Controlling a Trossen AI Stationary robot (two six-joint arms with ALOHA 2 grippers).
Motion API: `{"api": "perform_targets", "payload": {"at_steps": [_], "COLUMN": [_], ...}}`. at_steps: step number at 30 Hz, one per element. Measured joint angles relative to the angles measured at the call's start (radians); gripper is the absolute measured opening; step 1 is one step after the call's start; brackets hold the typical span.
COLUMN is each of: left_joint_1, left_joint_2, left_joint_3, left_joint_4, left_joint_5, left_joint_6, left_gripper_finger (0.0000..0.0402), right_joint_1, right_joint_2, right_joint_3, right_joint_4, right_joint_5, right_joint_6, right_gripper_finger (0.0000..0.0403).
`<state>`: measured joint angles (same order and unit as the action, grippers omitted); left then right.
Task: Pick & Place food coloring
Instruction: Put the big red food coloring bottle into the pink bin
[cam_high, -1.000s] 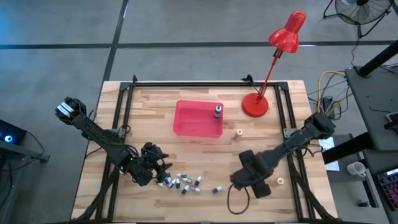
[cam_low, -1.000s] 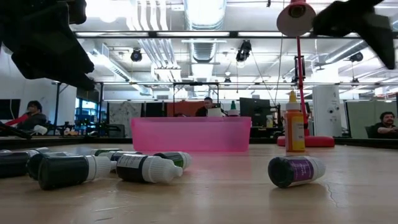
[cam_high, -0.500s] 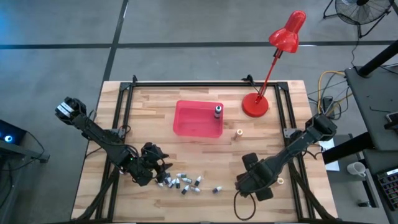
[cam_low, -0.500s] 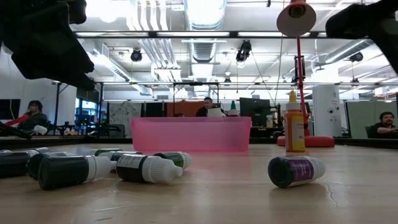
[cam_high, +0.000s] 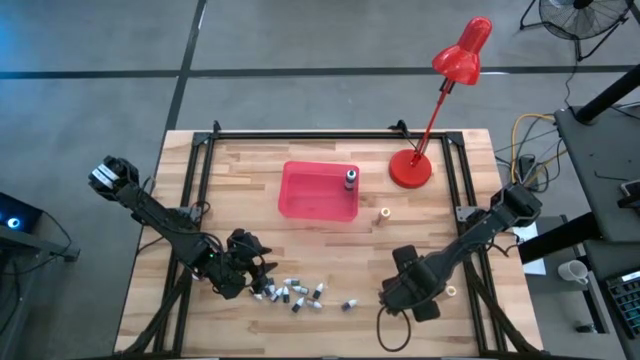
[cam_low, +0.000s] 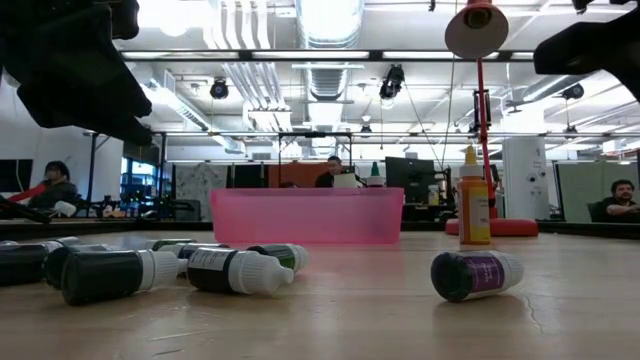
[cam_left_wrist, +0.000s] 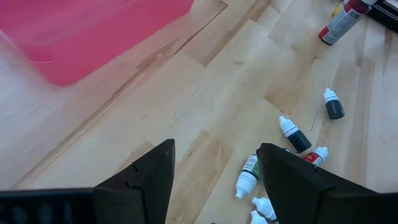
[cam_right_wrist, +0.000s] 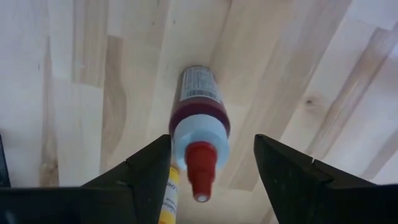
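Several small white-capped food coloring vials (cam_high: 292, 293) lie on their sides near the table's near edge, and they fill the foreground of the low view (cam_low: 235, 270). A purple vial (cam_low: 478, 275) lies apart from them. My left gripper (cam_high: 258, 272) hovers open just left of the cluster (cam_left_wrist: 292, 134). My right gripper (cam_high: 392, 297) is open and low over the table. Its fingers stand on either side of a red-capped squeeze bottle (cam_right_wrist: 199, 124) that stands upright. A yellow bottle tip (cam_right_wrist: 166, 196) shows beside that bottle. One bottle (cam_high: 351, 178) stands in the red tray (cam_high: 318, 192).
The red lamp's base (cam_high: 410, 168) stands right of the tray. An orange-yellow bottle (cam_low: 473, 205) stands upright on the wood between tray and lamp. A small ring-like object (cam_high: 450, 291) lies right of my right gripper. Black frame rails run along the table's edges.
My right gripper has moved a little toward the table's near edge and right, then held still; in the low view its dark shape has drawn off toward the picture's right. The left arm and the vials have stayed put.
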<state>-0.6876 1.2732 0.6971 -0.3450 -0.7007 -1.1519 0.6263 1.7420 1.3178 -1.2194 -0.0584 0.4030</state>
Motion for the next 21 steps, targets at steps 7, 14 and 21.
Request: {"api": "perform_targets", "payload": {"at_steps": [7, 14, 21], "left_joint_1": [-0.001, -0.001, 0.000], "left_joint_2": [0.000, 0.000, 0.000], "left_joint_3": [0.000, 0.000, 0.000], "left_joint_4": [-0.001, -0.002, -0.002], "left_joint_5": [0.000, 0.000, 0.000], "left_joint_6": [0.000, 0.000, 0.000], "left_gripper_finger": [0.0202, 0.0202, 0.0202], "right_joint_1": [0.000, 0.000, 0.000], "right_joint_2": [0.000, 0.000, 0.000], "right_joint_3": [-0.003, -0.003, 0.001], "right_joint_4": [0.000, 0.001, 0.006], "right_joint_5": [-0.029, -0.028, -0.028], "right_joint_6": [-0.002, -0.002, -0.002], "right_gripper_finger": [0.0196, 0.0156, 0.0119]}}
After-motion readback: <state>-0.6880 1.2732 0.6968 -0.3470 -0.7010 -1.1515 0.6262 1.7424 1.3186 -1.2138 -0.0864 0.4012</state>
